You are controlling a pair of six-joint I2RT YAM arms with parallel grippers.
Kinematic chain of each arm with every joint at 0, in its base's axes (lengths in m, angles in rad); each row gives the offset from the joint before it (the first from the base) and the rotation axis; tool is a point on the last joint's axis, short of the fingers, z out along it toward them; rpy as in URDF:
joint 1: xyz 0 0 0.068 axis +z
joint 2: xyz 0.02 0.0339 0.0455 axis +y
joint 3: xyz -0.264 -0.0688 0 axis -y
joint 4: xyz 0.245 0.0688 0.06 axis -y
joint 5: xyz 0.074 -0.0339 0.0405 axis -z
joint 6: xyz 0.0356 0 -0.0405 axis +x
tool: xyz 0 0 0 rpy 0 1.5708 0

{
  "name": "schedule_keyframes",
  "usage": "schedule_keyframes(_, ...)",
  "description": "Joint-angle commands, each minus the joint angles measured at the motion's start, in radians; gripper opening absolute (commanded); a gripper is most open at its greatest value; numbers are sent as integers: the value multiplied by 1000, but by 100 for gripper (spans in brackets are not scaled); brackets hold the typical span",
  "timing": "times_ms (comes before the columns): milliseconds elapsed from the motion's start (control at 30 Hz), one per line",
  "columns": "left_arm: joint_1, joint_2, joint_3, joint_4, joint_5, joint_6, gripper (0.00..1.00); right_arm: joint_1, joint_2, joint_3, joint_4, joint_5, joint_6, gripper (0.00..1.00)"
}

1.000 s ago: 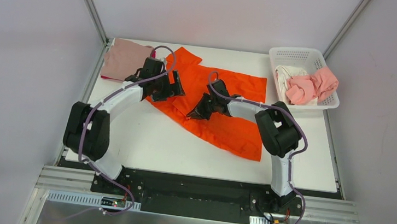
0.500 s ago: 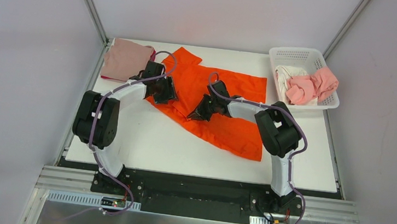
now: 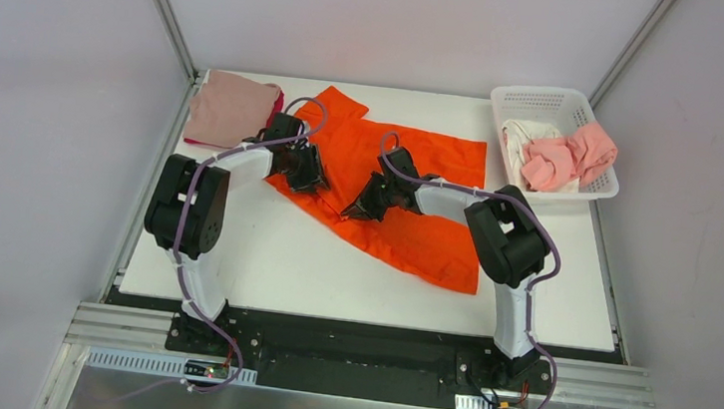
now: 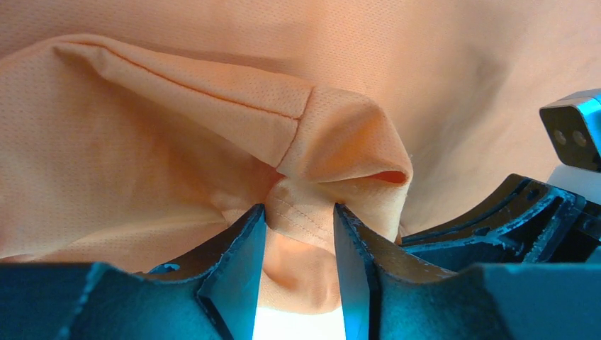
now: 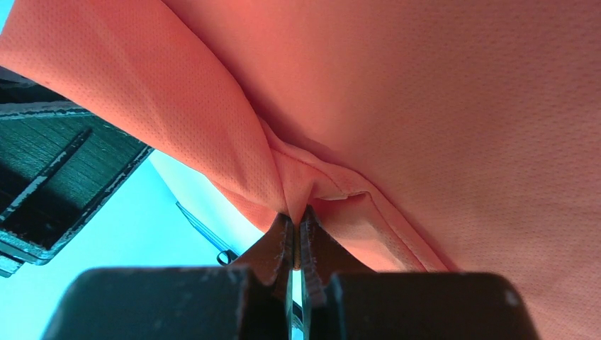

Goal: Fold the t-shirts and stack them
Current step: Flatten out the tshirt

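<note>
The bright orange t-shirt (image 3: 425, 236) lies spread and creased across the middle of the table. My left gripper (image 3: 312, 178) is down on its left edge. In the left wrist view its jaws stand narrowed on a bunched, stitched hem of the orange t-shirt (image 4: 301, 216), and the cloth touches both fingers. My right gripper (image 3: 356, 208) sits at the shirt's front edge. Its fingers (image 5: 283, 244) are pressed together on a thin pinched fold of the orange cloth (image 5: 425, 106).
A folded dusty pink t-shirt (image 3: 227, 106) lies at the back left corner with a crimson edge (image 3: 277, 102) showing beside it. A white lattice basket (image 3: 549, 95) at the back right holds salmon pink (image 3: 575, 153) and white (image 3: 518, 139) shirts.
My left arm lowered onto the shirt's left edge, and its jaws narrowed from wide open onto the hem. The right gripper kept still with its pinch.
</note>
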Motion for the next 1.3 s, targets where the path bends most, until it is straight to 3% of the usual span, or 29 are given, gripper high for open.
schedule_keyframes(0,3,-21,14,28,62,-11,38,-5,-61,-5,10,5,-6,1)
schedule_keyframes(100,3,-17,15,33,54,-10,36,-6,-61,-6,10,2,-6,1)
schedule_keyframes(233,3,8,31,33,50,-11,25,-6,-65,-8,12,2,-6,1)
schedule_keyframes(367,2,15,36,33,37,-8,0,-4,-70,-8,13,3,-8,1)
schedule_keyframes(533,0,-53,-21,44,-11,-2,0,-4,-89,-7,18,-11,-12,1)
schedule_keyframes(933,-11,-387,-277,66,-91,-81,0,78,-214,-60,18,-39,1,1)
schedule_keyframes(1267,-18,-831,-536,-87,-168,-186,0,206,-274,-124,-38,-5,10,3)
